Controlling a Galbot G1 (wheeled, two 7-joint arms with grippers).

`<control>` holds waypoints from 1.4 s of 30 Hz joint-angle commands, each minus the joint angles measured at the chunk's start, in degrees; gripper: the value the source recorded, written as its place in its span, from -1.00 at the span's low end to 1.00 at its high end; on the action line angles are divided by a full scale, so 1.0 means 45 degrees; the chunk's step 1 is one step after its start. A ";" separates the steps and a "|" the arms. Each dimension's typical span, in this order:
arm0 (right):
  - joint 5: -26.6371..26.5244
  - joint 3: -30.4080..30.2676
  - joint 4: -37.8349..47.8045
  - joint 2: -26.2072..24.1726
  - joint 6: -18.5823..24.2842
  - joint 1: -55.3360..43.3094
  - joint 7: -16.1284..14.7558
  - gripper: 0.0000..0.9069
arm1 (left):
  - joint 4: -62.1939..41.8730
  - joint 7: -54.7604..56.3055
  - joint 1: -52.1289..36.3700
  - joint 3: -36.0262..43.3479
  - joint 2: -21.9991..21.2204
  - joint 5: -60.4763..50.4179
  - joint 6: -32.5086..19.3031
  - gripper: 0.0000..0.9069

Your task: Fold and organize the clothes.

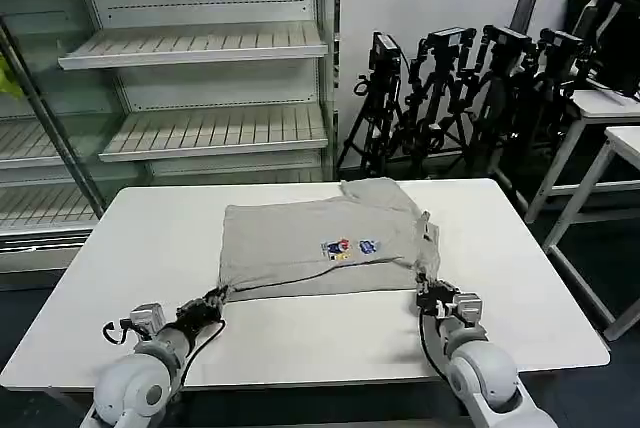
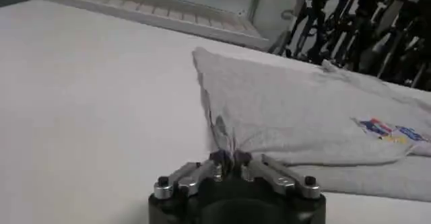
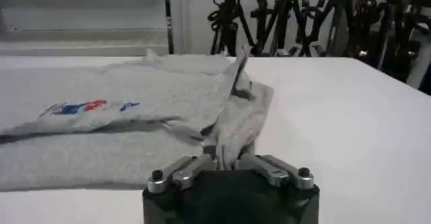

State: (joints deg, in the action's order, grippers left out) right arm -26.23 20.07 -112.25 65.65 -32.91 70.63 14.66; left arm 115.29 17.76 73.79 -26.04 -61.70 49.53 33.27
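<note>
Bare table (image 1: 520, 278) lies open left, right and in front of the T-shirt (image 1: 320, 238); shelves (image 1: 200, 98) and tripods (image 1: 450, 98) stand well behind its far edge.

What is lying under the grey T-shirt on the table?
Under the T-shirt only the white table shows. The left gripper and right gripper pinch its near corners. Anything beneath the cloth is hidden.

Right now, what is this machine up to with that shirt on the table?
It is folding a grey T-shirt that lies on a white table. The left gripper has pinched the shirt's near left corner, and the right gripper has pinched the near right corner. The shirt is already partly folded, with its small coloured print facing up.
</note>
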 commanded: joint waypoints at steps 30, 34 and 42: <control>-0.0202 0.3176 -0.5490 -0.1572 0.1031 0.5355 -0.0025 1.00 | 0.5352 0.0181 0.6900 -0.2105 0.0218 0.0012 -0.0017 1.00; -0.0352 0.3446 -0.5696 -0.1513 0.1401 0.4815 0.0133 1.00 | 0.5674 0.0216 0.6096 -0.2631 0.0376 0.0423 -0.0013 1.00; -0.0632 0.2528 -0.3730 -0.1705 0.1185 0.1176 0.0511 1.00 | 0.4445 0.0182 0.3253 -0.2586 0.1521 0.1467 -0.0031 1.00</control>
State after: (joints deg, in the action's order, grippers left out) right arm -28.37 32.45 -132.57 58.78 -28.67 85.92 16.10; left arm 138.19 18.50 98.81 -36.59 -59.08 51.50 33.16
